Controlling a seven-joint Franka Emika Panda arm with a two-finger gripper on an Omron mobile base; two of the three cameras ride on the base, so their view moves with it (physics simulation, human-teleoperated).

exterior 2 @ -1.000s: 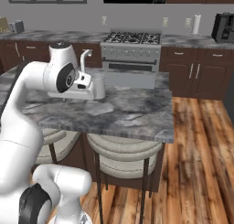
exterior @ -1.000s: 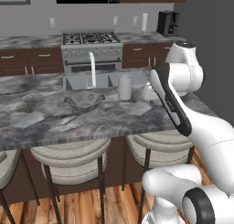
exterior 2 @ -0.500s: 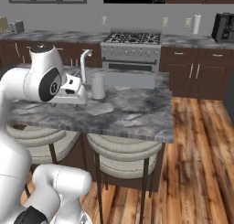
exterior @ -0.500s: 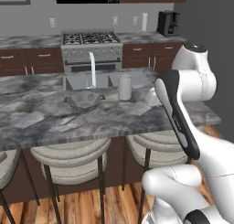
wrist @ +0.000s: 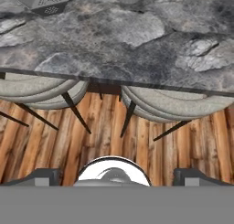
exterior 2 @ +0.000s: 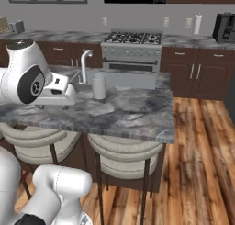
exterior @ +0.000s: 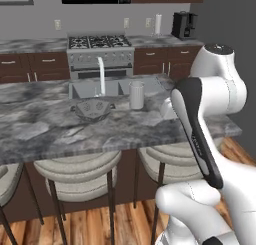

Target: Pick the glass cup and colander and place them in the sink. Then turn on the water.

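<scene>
One glass cup (exterior: 136,94) stands at three o'clock of one colander (exterior: 93,109); two stools (wrist: 171,105) below. The gripper (wrist: 117,176) hangs spread wide, holding nothing.

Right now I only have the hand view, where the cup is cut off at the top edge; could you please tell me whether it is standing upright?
Observer: Yes, the glass cup stands upright on the counter, by the near edge of the sink.
Operator: Thank you. Where is the faucet relative to it?
Observer: In the left base view the faucet rises to the cup's left, behind the colander.
Operator: Is water running?
Observer: No stream falls from the faucet.
</scene>
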